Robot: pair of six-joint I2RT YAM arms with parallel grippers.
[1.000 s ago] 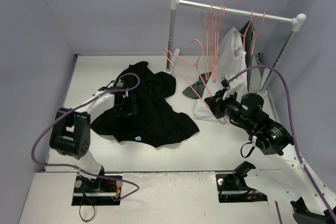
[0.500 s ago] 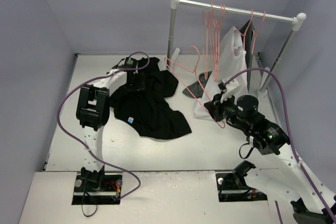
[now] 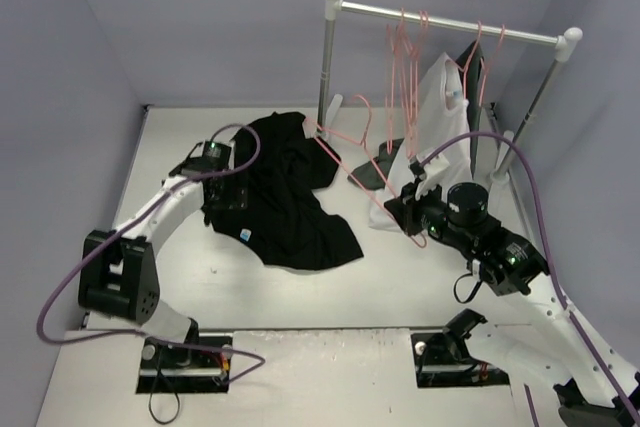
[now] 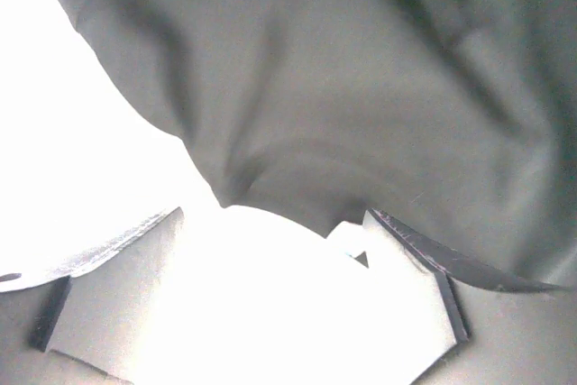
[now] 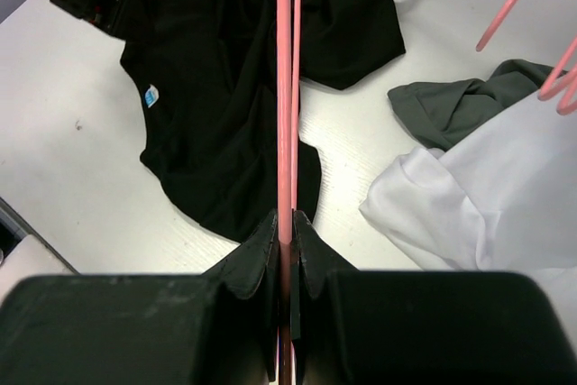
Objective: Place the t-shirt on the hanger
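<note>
Hanger [image 5: 285, 87] clamped in right claw [image 5: 288, 219]; left claw [image 4: 270, 220] spread apart at t-shirt [image 4: 361, 87] edge on table [image 3: 400, 267].

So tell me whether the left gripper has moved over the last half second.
Yes. The left gripper has drawn back toward the near-left, farther from the rack's left post, and now sits at the left edge of the t-shirt.
</note>
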